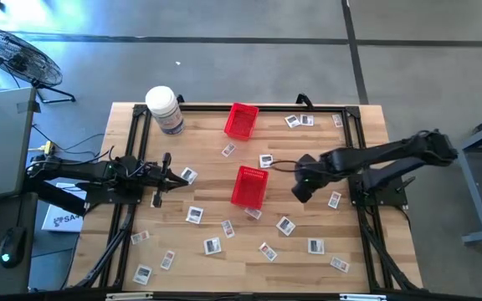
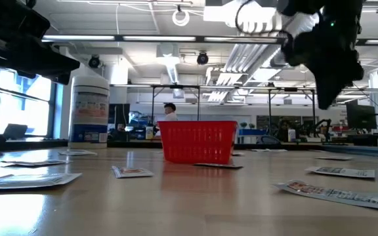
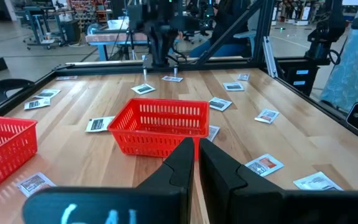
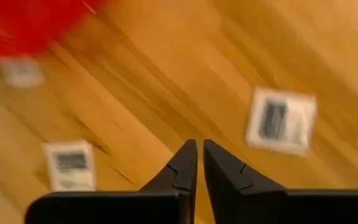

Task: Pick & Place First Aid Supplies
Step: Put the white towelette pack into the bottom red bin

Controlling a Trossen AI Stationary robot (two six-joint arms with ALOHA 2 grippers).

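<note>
A light wooden plank table (image 1: 375,167) with a black frame edge fills the middle of the high view. On it lie many small flat white-grey packets (image 1: 285,225), scattered mostly across the lower half, two red mesh baskets (image 1: 249,186) near the centre, and a big white labelled jar (image 1: 165,109) at upper left.

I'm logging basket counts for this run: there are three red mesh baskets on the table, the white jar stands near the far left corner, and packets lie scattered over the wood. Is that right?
Not quite: the high view shows two red mesh baskets, not three, one near the far edge and one at the table's middle. The rest holds: the white jar stands near the far left corner, and packets lie scattered over the wood.
</note>
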